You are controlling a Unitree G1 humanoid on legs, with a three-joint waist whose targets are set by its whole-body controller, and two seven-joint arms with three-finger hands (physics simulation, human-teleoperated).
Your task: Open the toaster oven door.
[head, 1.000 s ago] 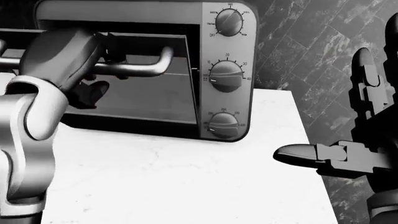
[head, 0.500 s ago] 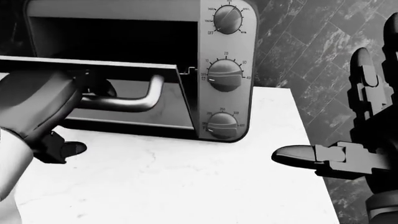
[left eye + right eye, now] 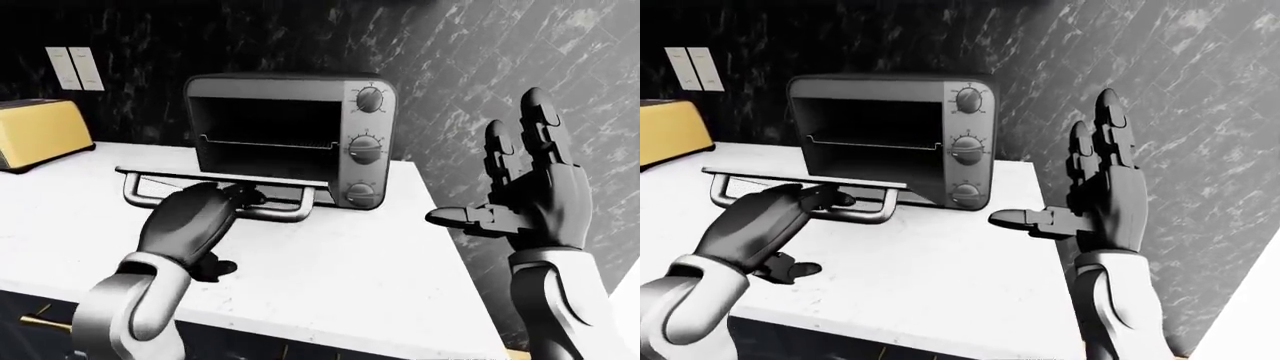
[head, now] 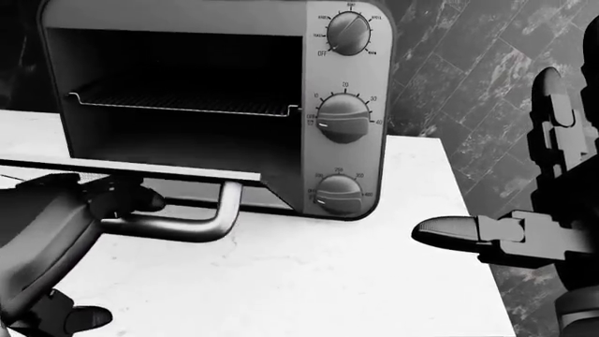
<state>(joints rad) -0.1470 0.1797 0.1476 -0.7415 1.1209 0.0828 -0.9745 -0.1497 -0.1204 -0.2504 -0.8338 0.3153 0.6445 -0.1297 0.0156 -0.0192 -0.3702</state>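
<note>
The toaster oven [image 3: 290, 94] stands on the white counter [image 3: 340, 277] against the dark wall. Its door [image 3: 215, 178] is folded partway down, and the dark cavity with a wire rack [image 4: 178, 102] shows behind it. The curved bar handle [image 4: 192, 229] runs along the door's near edge. My left hand [image 3: 205, 217] has its fingers [image 4: 117, 196] hooked over that handle, with the thumb [image 4: 79, 319] hanging apart below. At the right of the views my right hand [image 3: 500, 180] is raised and open, beside the oven's knob panel [image 4: 343, 116], touching nothing.
A yellow toaster [image 3: 38, 132] sits at the left on the counter, under two wall switch plates [image 3: 75, 67]. The counter's right edge [image 3: 460, 262] falls just past the oven, with the dark marble wall [image 3: 470, 60] beyond it.
The door has swung from partly open to wider open. My left hand went down and toward the bottom left with the handle. The right hand has stayed still.
</note>
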